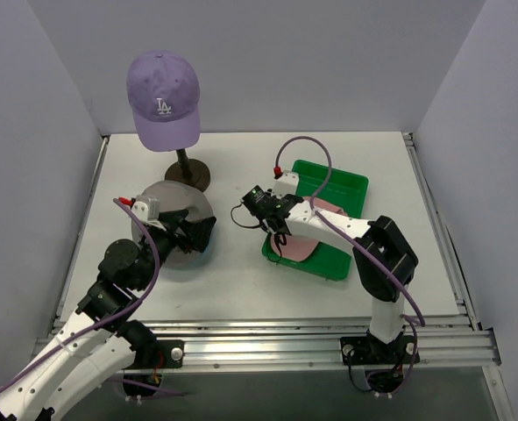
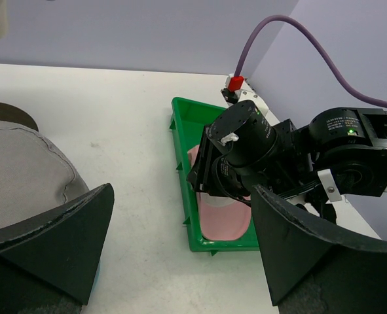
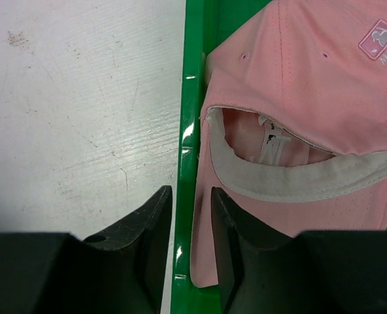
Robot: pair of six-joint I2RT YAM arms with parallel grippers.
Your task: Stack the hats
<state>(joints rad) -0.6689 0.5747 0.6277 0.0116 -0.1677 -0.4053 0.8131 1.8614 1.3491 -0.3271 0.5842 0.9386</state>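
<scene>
The lilac "LA" cap sits on the mannequin head at the back left. The grey floppy hat sits raised above the table on something pale blue; it also shows in the left wrist view. My left gripper hovers at its right edge, jaws wide open and empty. The pink cap lies in the green tray with its underside opening up. My right gripper is over the tray's left wall, open by a narrow gap, one finger outside the tray and one over the pink brim.
The mannequin's brown stand is just behind the grey hat. The right arm's wrist shows close in front of my left gripper. White walls enclose the table on three sides. Bare table lies between the grey hat and the tray.
</scene>
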